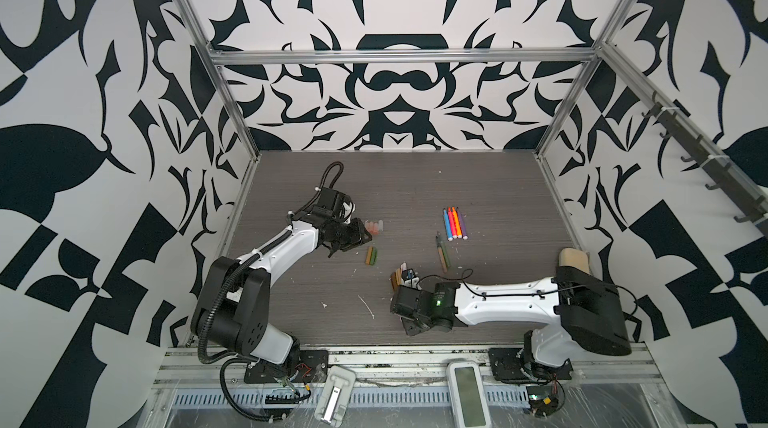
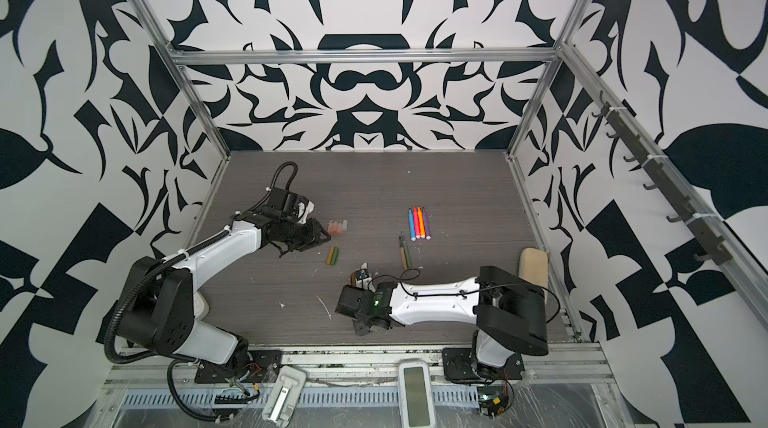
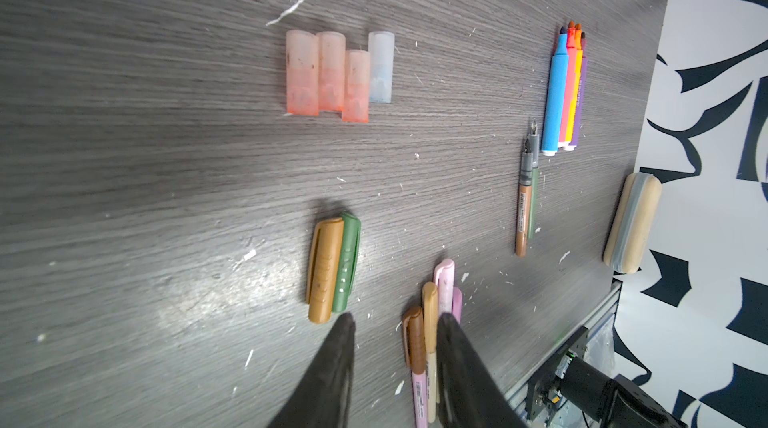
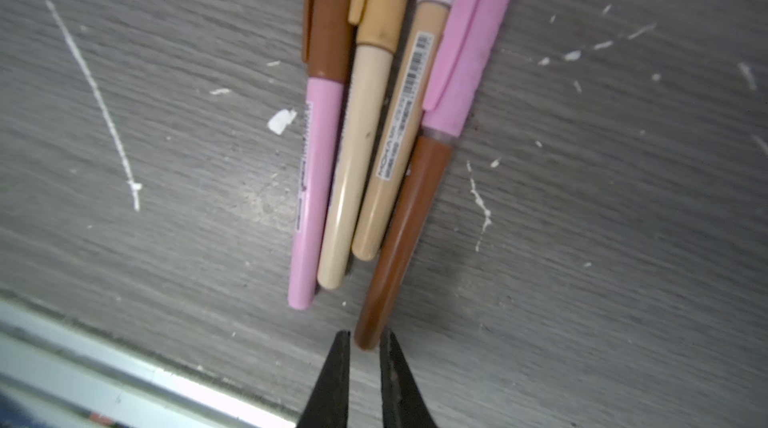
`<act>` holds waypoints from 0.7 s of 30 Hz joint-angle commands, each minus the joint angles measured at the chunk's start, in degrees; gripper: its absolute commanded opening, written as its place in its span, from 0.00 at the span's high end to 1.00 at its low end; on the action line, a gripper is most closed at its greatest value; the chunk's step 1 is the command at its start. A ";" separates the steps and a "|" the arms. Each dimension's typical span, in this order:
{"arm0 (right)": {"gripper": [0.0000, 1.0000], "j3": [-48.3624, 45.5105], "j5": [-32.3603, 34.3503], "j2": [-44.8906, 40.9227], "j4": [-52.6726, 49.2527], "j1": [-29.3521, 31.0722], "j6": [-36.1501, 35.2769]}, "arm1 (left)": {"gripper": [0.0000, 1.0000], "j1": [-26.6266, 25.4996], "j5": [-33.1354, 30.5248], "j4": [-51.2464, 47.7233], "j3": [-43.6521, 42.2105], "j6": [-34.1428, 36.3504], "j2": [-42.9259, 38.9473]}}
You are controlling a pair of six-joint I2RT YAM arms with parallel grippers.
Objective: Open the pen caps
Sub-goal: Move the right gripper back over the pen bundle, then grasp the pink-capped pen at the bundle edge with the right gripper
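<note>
Several capped pens (image 4: 361, 135) lie bundled near the table's front, in pink, cream, tan and brown. My right gripper (image 4: 365, 336) is part open around the tail end of the brown pen (image 4: 399, 239), which wears a pink cap (image 4: 469, 44). My left gripper (image 3: 397, 318) hangs open and empty above the table, near the loose brown and green pen caps (image 3: 332, 268). Several translucent pinkish-clear caps (image 3: 332, 73) lie further back. The uncapped bright pens (image 1: 454, 222) lie side by side, with two uncapped slim pens (image 3: 525, 197) near them.
A beige and grey block (image 3: 631, 222) rests by the right wall. White flecks (image 4: 282, 120) litter the wood-grain table (image 1: 498, 197). An aluminium rail (image 4: 124, 380) runs along the front edge. Two grey devices (image 1: 467, 392) sit on the front frame.
</note>
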 commanded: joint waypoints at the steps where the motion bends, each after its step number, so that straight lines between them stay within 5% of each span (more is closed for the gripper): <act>1: 0.82 2.47 2.34 0.55 -1.90 0.18 1.41 | 0.63 0.23 0.64 -0.47 -0.85 0.21 -1.73; 21: 0.84 0.06 7.19 0.01 -6.63 -5.46 1.90 | 0.63 0.25 1.31 -0.98 -0.10 0.93 -0.68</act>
